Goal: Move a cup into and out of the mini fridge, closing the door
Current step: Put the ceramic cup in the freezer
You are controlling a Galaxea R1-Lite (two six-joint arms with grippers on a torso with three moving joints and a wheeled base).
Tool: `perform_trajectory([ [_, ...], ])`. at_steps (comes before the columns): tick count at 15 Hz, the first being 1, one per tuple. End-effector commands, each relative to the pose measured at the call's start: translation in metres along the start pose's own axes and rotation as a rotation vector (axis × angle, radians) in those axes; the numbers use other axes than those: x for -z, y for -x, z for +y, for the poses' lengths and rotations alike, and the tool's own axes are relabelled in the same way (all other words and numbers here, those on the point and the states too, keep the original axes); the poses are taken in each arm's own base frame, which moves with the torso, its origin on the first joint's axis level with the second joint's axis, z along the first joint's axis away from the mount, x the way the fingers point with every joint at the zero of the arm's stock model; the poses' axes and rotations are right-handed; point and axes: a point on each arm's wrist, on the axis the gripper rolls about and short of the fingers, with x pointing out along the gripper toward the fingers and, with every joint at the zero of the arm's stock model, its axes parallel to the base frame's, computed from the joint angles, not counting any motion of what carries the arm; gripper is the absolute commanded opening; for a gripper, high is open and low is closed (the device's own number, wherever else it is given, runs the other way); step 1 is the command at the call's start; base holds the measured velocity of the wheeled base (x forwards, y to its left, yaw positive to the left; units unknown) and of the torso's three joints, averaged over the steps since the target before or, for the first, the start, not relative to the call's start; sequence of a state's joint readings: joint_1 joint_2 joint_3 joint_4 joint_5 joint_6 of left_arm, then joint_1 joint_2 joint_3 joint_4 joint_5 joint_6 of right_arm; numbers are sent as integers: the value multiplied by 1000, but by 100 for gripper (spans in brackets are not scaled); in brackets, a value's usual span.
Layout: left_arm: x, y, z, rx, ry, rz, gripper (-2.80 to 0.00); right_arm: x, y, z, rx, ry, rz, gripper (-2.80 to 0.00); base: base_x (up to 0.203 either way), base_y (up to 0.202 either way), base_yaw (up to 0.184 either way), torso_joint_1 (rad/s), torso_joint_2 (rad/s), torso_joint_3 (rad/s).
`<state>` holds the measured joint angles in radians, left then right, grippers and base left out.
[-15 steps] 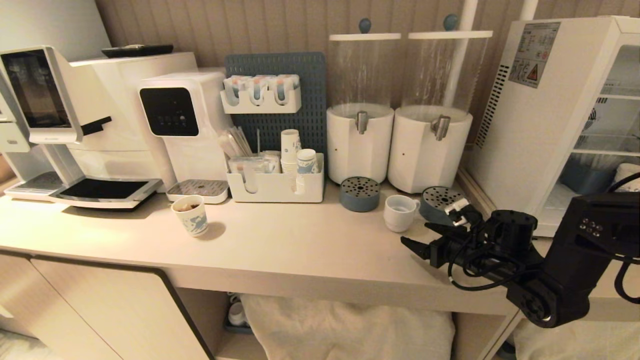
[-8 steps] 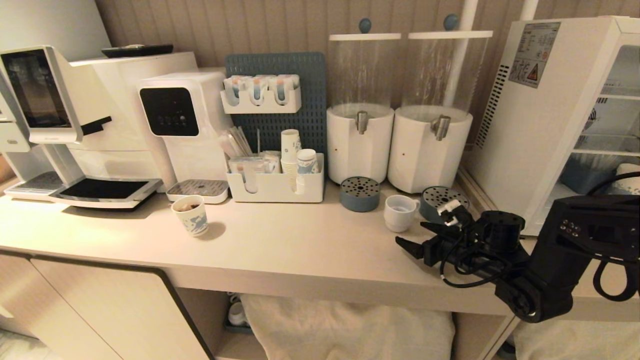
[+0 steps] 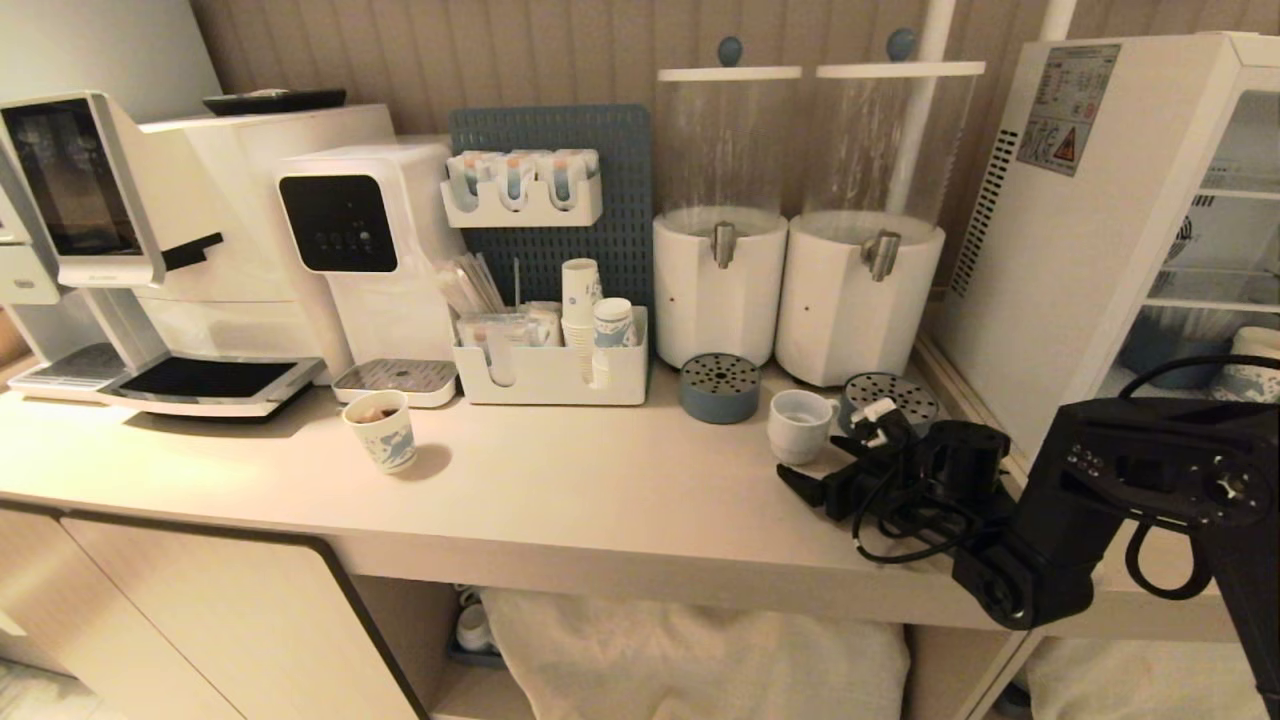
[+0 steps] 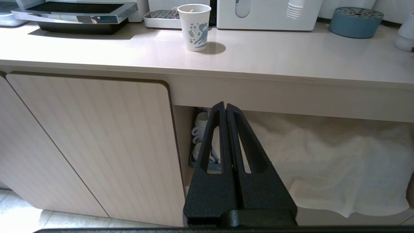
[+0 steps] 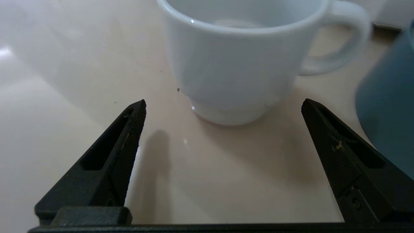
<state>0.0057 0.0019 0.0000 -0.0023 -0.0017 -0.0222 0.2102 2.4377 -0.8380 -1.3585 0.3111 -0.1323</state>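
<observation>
The left gripper [image 4: 225, 108] hangs lowest and nearest, in front of the open compartment [image 4: 90, 142] below the countertop [image 3: 560, 490]; its two fingers are pressed flat together with nothing between them.

Up on the countertop, the right gripper [image 3: 815, 470] reaches in low from the right side, pointing toward the back wall. Its fingers [image 5: 127, 129] are spread about as wide as they go and hold nothing. The cup [image 3: 797, 425] stands upright on the countertop just beyond the fingertips, centred on the gap between them but not yet inside it; the tips are close to its stepped base without touching. In the right wrist view the cup [image 5: 233, 61] shows a small loop handle that points toward the blue drip tray [image 3: 893, 398] standing just beside it.

Further left on the countertop a printed paper cup [image 3: 382, 431] stands alone. Behind the white cup are two drink dispensers [image 3: 718, 290]. At the far right stands the mini fridge [image 3: 1090, 230], its wire shelves visible, well apart from the cup.
</observation>
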Motion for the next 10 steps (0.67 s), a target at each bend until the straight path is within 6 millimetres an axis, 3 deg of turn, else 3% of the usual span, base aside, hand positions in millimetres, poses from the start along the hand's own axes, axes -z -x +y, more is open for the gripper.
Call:
perform_trajectory([
  [1,0,0,0,-2,2,-1,-280,5,-8,2,-7,21,-5,0,0,0,0,0,0,0],
  [10,0,0,0,-2,2,-1,-280,-7,-15,-2,20,31,-31,0,0,0,0,0,0,0],
])
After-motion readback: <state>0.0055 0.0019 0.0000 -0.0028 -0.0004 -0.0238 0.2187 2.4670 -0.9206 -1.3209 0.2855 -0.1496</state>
